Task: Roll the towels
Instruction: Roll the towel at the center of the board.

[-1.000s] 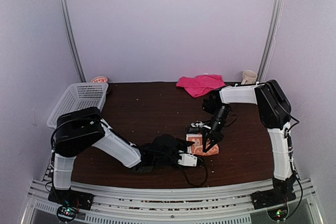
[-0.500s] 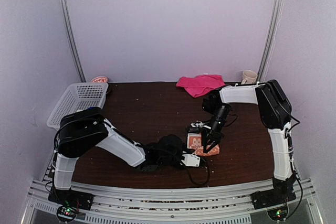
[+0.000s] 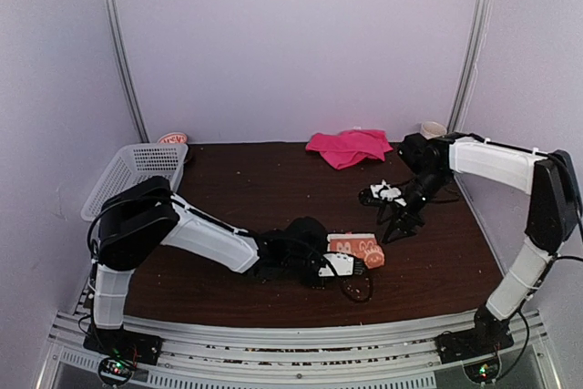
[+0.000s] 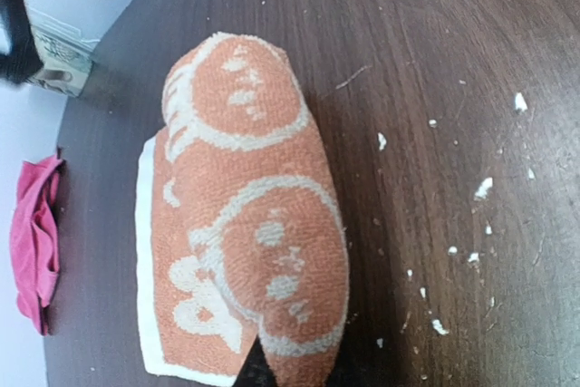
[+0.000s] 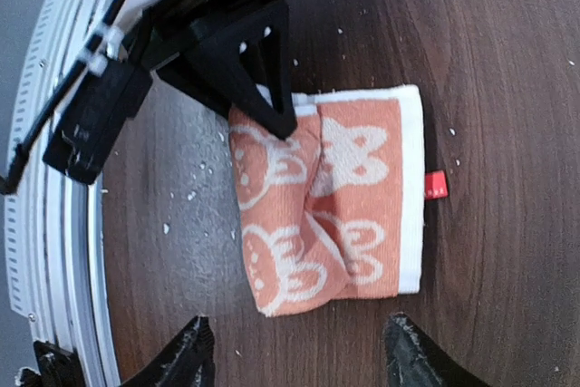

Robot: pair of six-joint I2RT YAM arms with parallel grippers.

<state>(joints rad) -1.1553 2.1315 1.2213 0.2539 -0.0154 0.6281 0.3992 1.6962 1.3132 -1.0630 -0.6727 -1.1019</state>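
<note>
The orange towel [image 3: 357,250] with cream cartoon figures lies partly rolled on the dark table, its roll bulging along one side [image 5: 281,224] and a white edge on the other. My left gripper [image 3: 332,252] reaches in low from the left. It is shut on the near end of the roll [image 4: 290,373], as the right wrist view [image 5: 272,115] also shows. My right gripper [image 3: 398,228] hangs open just right of this towel; its fingertips [image 5: 195,351] are spread wide with bare table between them. The pink towel [image 3: 348,146] lies crumpled at the back.
A white lattice basket [image 3: 137,175] stands at the back left with a small bowl [image 3: 171,138] behind it. A cream mug [image 3: 433,131] sits at the back right corner. Pale crumbs [image 4: 480,188] dot the wood. The metal rail [image 5: 54,178] runs along the near edge.
My right gripper has opened, let go of the orange towel and drawn back to the right. My left gripper has shut on the towel's end, and the towel now lies lower.
</note>
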